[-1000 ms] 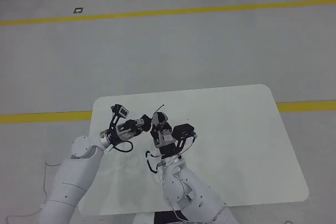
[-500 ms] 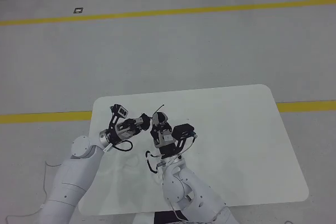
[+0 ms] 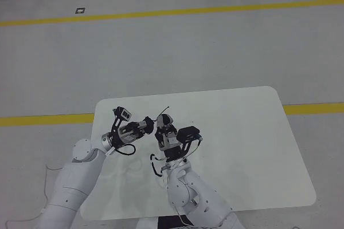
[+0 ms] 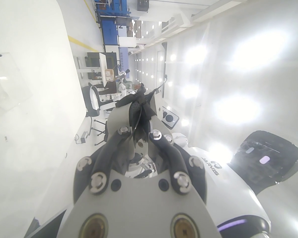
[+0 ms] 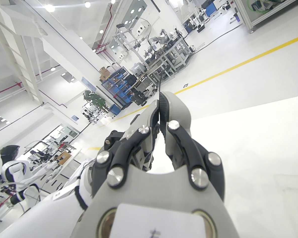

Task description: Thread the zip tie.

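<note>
Zip tie (image 3: 163,110) was up in the air over the left part of your table (image 3: 246,143), a thin black strip caught between both grippers. Your left gripper (image 3: 149,124) had its fingers pinched narrow on it. On that arm's wrist camera you could see the zip tie (image 4: 155,89) running between the pads and poking out past the tips. Your right gripper (image 3: 159,121) sat just beside the left one, tips nearly touching. Its fingers were clamped tight on the strip too, and on its own camera the zip tie (image 5: 160,85) stuck straight out beyond the right gripper (image 5: 160,107). From above, the loose end slanted away from the robot.
</note>
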Controlling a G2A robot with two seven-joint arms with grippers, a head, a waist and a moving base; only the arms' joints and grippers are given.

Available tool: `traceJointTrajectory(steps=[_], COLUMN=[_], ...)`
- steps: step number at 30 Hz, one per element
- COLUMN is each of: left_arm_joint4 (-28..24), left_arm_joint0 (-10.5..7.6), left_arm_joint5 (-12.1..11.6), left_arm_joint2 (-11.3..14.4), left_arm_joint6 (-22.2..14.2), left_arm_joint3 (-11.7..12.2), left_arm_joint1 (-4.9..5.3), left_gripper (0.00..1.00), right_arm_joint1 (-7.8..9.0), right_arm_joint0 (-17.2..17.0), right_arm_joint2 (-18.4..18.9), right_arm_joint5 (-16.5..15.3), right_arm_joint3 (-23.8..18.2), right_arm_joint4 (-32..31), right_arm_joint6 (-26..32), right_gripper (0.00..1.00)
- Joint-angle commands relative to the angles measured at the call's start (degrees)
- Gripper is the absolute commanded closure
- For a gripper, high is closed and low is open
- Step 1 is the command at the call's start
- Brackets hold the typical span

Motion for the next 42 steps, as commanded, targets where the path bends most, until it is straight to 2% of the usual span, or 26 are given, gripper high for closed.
traceJointTrajectory(steps=[1,21,30,42], left_arm_joint4=[0.00,0.00,0.00,0.00], left_arm_joint0=[0.00,0.00,0.00,0.00], left_arm_joint5=[0.00,0.00,0.00,0.00], left_arm_joint2=[0.00,0.00,0.00,0.00], left_arm_joint6=[0.00,0.00,0.00,0.00], left_arm_joint3=[0.00,0.00,0.00,0.00], left_arm_joint1=[0.00,0.00,0.00,0.00], left_gripper=[1.00,1.00,1.00,1.00], right_arm_joint1=[0.01,-0.15,-0.28,-0.43], right_arm_joint0=[-0.18,-0.30,-0.18,-0.05], right_arm_joint2=[0.05,0.24,0.40,0.39], right_arm_joint5=[0.29,0.73,-0.55,-0.63], right_arm_joint3=[-0.17,0.13,0.41,0.90], right_arm_joint4=[-0.52,-1.68,0.06,0.16], right_arm_joint6=[-0.11,1.41,1.29,1.76], right_gripper=[1.00,1.00,1.00,1.00])
